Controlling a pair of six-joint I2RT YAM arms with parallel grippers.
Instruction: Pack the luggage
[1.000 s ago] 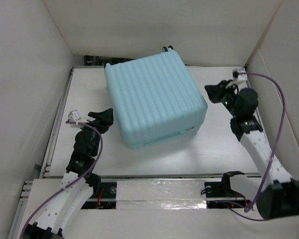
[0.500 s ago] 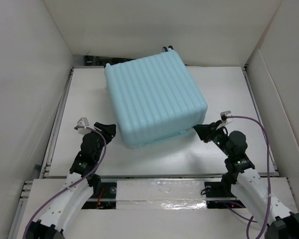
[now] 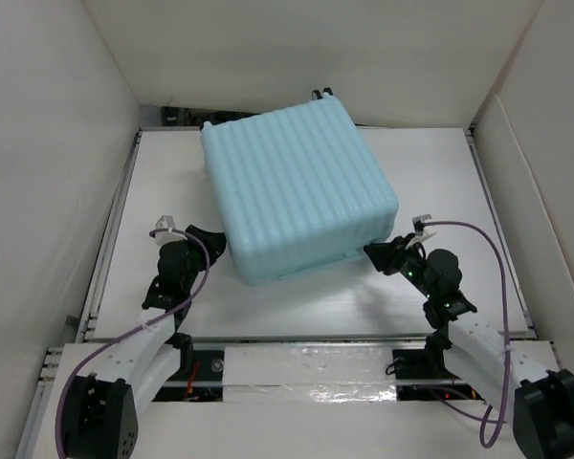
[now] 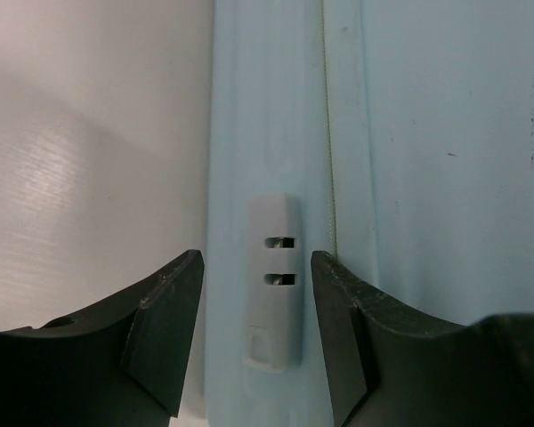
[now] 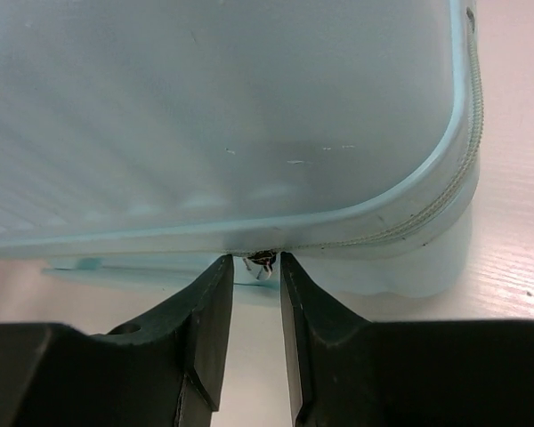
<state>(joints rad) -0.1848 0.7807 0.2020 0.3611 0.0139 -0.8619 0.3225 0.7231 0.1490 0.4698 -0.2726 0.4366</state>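
Note:
The luggage [image 3: 297, 191] is a pale aqua ribbed suitcase lying flat and closed on the white table. My left gripper [image 3: 213, 244] is open at its left front corner. In the left wrist view, the fingers of the left gripper [image 4: 256, 258] stand either side of a grey plastic fitting [image 4: 274, 276] on the luggage's side wall [image 4: 427, 133], touching nothing. My right gripper [image 3: 371, 251] is at the luggage's right front edge. In the right wrist view its jaws [image 5: 255, 260] are narrowly apart, with a small dark zipper pull [image 5: 263, 261] between the tips, under the shell [image 5: 231, 107].
Black caster wheels [image 3: 319, 94] show at the luggage's far edge. White walls enclose the table on the left, back and right. Bare table [image 3: 440, 182] lies to the right of the luggage and a strip in front of it [image 3: 306, 306].
My right arm swung from the table's far right down to the luggage's right front edge, then closed in on the zipper. My left gripper edged in to the luggage's left front corner.

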